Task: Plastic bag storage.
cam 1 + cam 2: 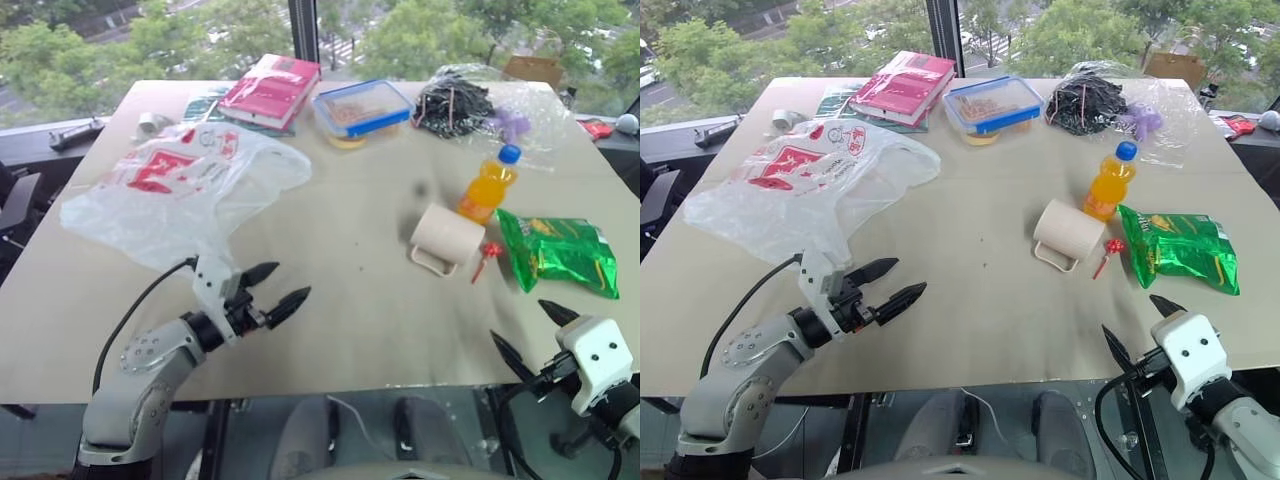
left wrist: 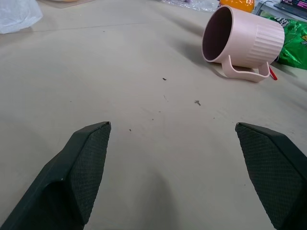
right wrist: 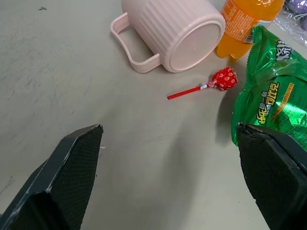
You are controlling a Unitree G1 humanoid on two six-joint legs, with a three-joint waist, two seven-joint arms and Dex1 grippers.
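The plastic bag (image 1: 180,185), thin translucent white with red print, lies crumpled on the left half of the beige table (image 1: 350,320). My left gripper (image 1: 272,290) hovers open just in front of the bag's near edge, pointing right across the table, nothing between its fingers. A corner of the bag (image 2: 17,14) shows far off in the left wrist view. My right gripper (image 1: 530,335) is open at the table's front right edge, empty, near the green snack packet (image 1: 560,252).
A pink mug (image 1: 445,238) lies on its side mid-table beside an orange drink bottle (image 1: 490,183) and a red lollipop (image 3: 221,79). At the back are a red book (image 1: 270,90), a blue-lidded food box (image 1: 362,108) and a clear bag of black sticks (image 1: 455,103).
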